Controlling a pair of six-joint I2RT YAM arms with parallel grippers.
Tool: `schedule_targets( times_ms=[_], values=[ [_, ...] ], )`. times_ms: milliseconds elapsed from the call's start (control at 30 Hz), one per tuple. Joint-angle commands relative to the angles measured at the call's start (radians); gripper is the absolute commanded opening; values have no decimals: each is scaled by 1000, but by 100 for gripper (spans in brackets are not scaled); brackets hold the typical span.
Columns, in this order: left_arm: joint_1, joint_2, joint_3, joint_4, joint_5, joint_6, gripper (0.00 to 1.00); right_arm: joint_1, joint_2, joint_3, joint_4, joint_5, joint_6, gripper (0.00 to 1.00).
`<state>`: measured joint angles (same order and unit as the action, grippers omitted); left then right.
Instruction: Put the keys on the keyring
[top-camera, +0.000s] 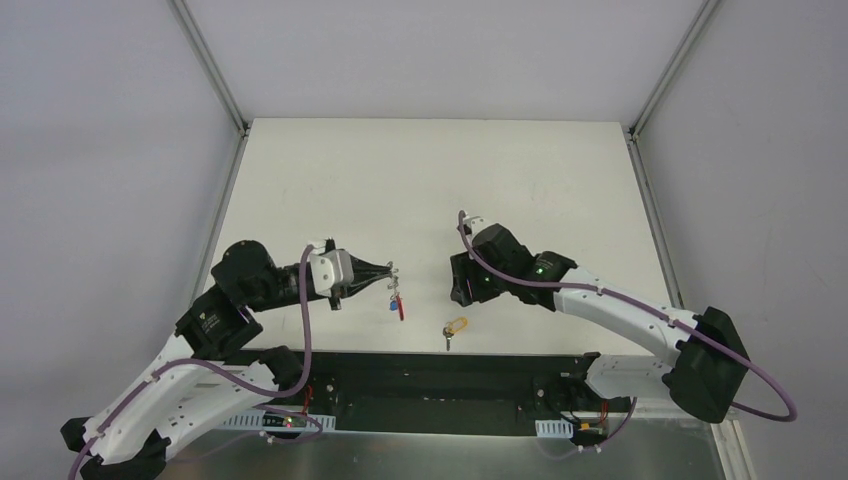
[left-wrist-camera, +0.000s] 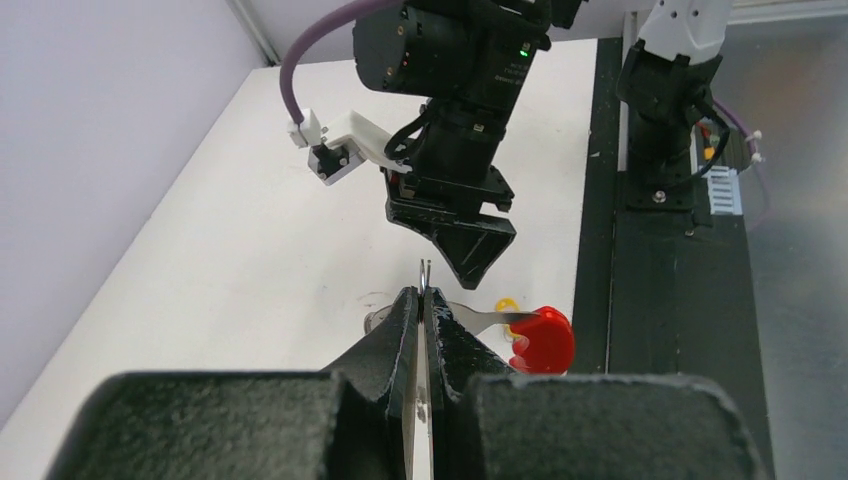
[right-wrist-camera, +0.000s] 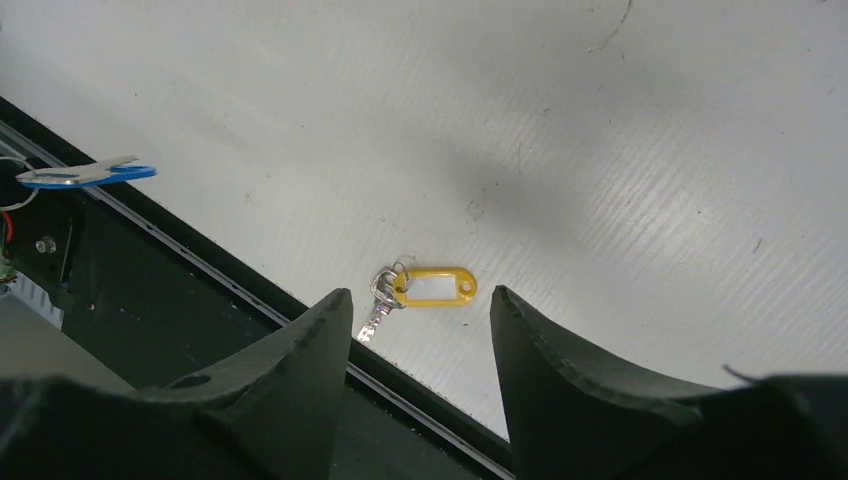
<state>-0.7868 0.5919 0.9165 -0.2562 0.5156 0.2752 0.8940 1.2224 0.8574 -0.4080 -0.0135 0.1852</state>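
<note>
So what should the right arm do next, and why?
Probably lower the right gripper onto the key. Its jaws stand open above the key, which lies untouched on the table. The left gripper has the keyring pinched, its red strap dangling, so the key seems the missing piece.

The left arm (top-camera: 200, 340) bends up and reaches to the right. Its claw (top-camera: 390, 272) lies flat, with its fingers (left-wrist-camera: 400, 330) pinched tight on the keyring (top-camera: 398, 303). The right arm (top-camera: 620, 310) reaches to the left. Its claw (right-wrist-camera: 418, 294) points down, with its fingers wide apart. The two claws are near each other but do not touch.
</note>
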Motion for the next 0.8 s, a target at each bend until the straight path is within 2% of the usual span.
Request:
schedule_targets(
  times_ms=[0,500,633,767],
  values=[
    [-8,-61,-90,167,73,122,0,7,-31,-11,69,-13,-49,56],
    [-8,-108,-159,282,232,124,0,9,-106,-82,111,-100,-159,61],
    [-8,-80,-128,260,259,77,0,12,-86,-80,106,-141,-137,63],
    [-7,-48,-102,206,264,47,0,32,-33,-54,70,-103,-93,63]
  ],
)
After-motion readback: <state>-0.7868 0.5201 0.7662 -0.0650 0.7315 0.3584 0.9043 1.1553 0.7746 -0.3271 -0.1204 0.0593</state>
